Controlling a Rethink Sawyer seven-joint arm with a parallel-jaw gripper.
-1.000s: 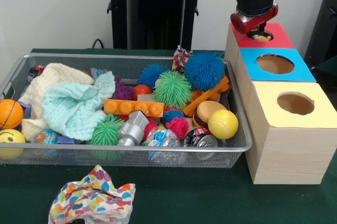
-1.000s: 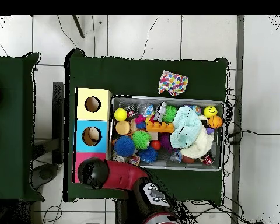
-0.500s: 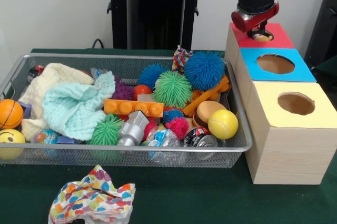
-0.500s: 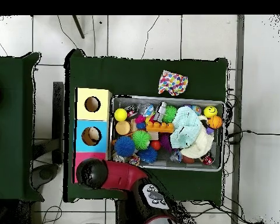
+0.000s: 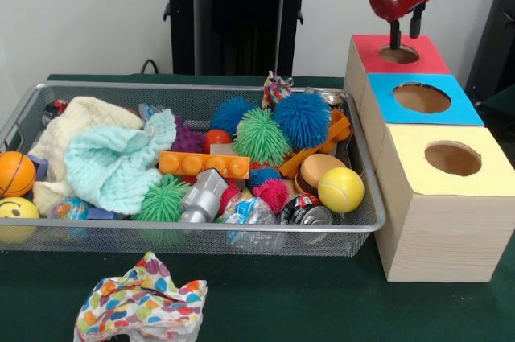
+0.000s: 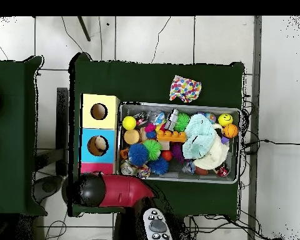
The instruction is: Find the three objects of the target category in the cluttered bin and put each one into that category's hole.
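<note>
Hanging apart-fingered, pincer (image 5: 406, 28) shows only frontally.

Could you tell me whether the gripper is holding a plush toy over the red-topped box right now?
No, the gripper hangs above the hole in the red-topped box with its fingers apart and nothing between them.
</note>
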